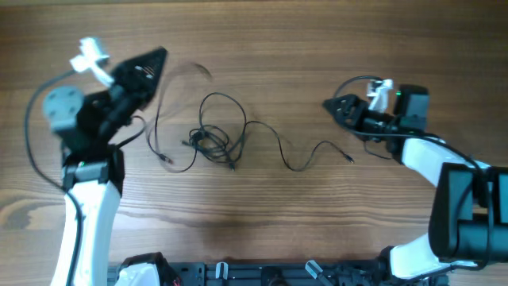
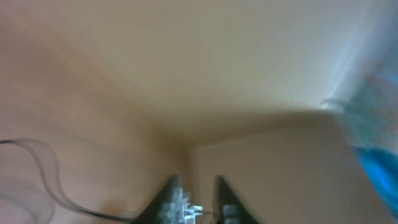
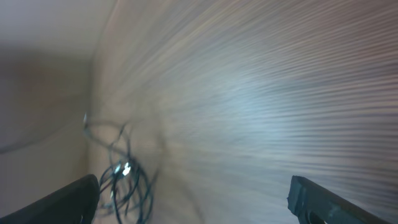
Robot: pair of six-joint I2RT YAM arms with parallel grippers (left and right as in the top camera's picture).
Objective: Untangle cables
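- Cables (image 1: pixel 213 143): thin black wires lying on the wooden table (image 1: pixel 317 48), bunched in a small knot a little left of centre, between the two arms.
- Long strand (image 1: pixel 298 159) runs from the knot to the right in a wavy line. Its tiny plug end lies flat on the wood, below and just beside the right gripper's tip and not touching it.
- Left strand (image 1: pixel 155 127) climbs from a small plug end left of the knot toward the left gripper. Its upper part is a faint smear.
- Left gripper (image 1: pixel 155 57): raised at the upper left and pointing right, heavily blurred. Its wrist view shows the fingers (image 2: pixel 169 196) with a narrow gap between them, and a wire curves in from the left toward them. I cannot tell whether they pinch it.
- Right gripper (image 1: pixel 328 104): right of the knot and pointing left at it. Its wrist view shows the jaws spread wide with nothing between them, and the knot lies ahead, near the left finger.
- White piece (image 1: pixel 91 56) on the left arm: too blurred to read any marking.
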